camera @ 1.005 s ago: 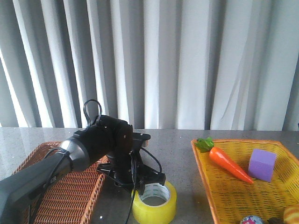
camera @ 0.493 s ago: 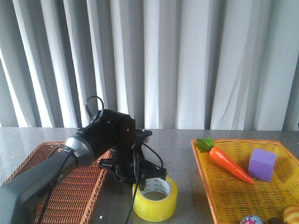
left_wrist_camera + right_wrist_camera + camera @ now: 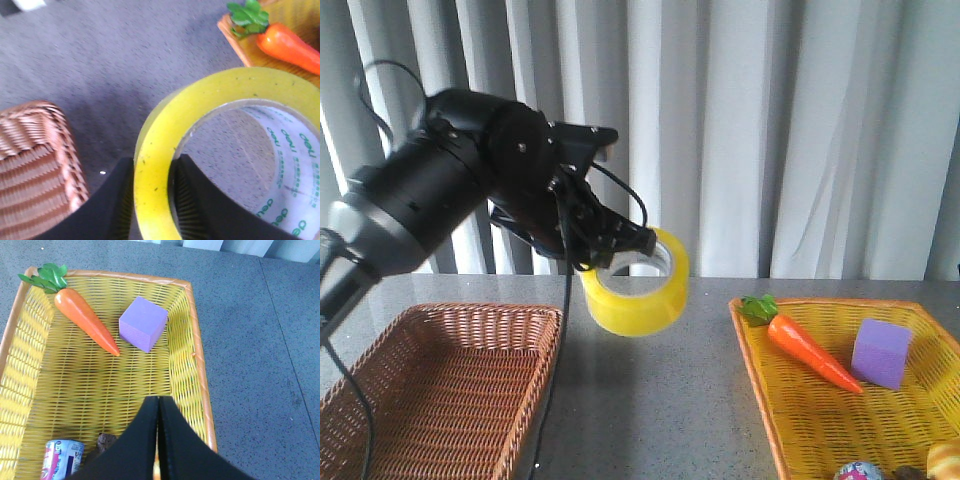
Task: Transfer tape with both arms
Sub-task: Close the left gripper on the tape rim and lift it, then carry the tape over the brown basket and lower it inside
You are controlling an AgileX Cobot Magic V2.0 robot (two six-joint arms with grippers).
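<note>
The left gripper (image 3: 152, 200) is clamped across the wall of the tape roll (image 3: 632, 290), one finger inside the printed core, one outside, holding it in the air above the table's middle strip. The roll looks light and stiff, its film face probably slick. A second hold is best taken on the free far side of the ring, again through the core. The right gripper (image 3: 157, 440) hangs over the yellow basket (image 3: 186, 340) with its fingers pressed together, holding nothing. Below it lie a carrot (image 3: 85, 320), a purple cube (image 3: 142, 322) and a can (image 3: 62, 457). The bare grey table (image 3: 660, 400) between the yellow basket and the brown wicker basket (image 3: 440, 390) leaves open room for the handover.
</note>
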